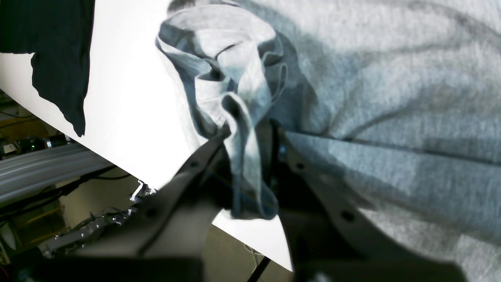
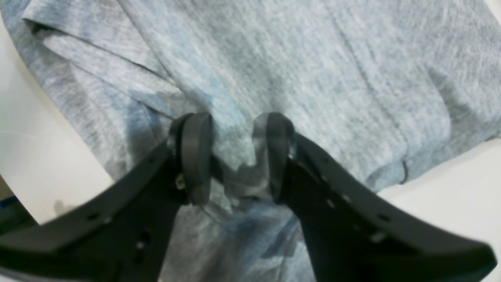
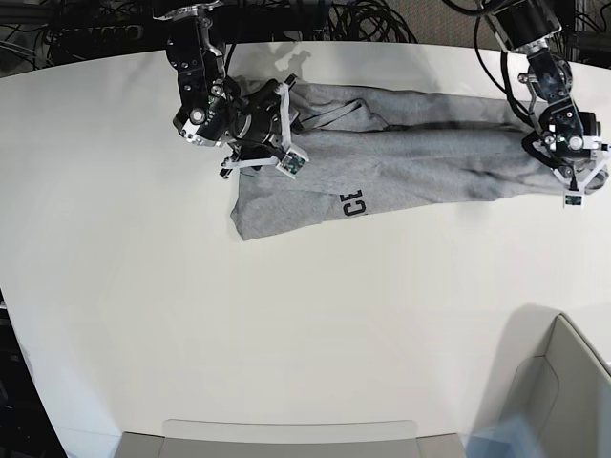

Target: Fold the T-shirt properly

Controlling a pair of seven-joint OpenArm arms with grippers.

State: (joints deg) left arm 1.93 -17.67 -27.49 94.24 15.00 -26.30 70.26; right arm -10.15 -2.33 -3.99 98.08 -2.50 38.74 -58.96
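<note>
Stretching in a long, rumpled band across the far side of the white counter [image 3: 286,315], the grey T-shirt [image 3: 401,157] is showing a few black block letters [image 3: 353,203] near its front edge. The left pincer [image 1: 250,133] is pinching a bunched fold of the shirt's fabric at the counter's edge, jaws narrow around the cloth. The right pincer [image 2: 233,156] is raised above the counter at the shirt's other end, jaws standing moderately apart with fabric between them; whether it is gripping that cloth cannot be told. A dark cloth [image 1: 58,58] is lying near the left pincer.
</note>
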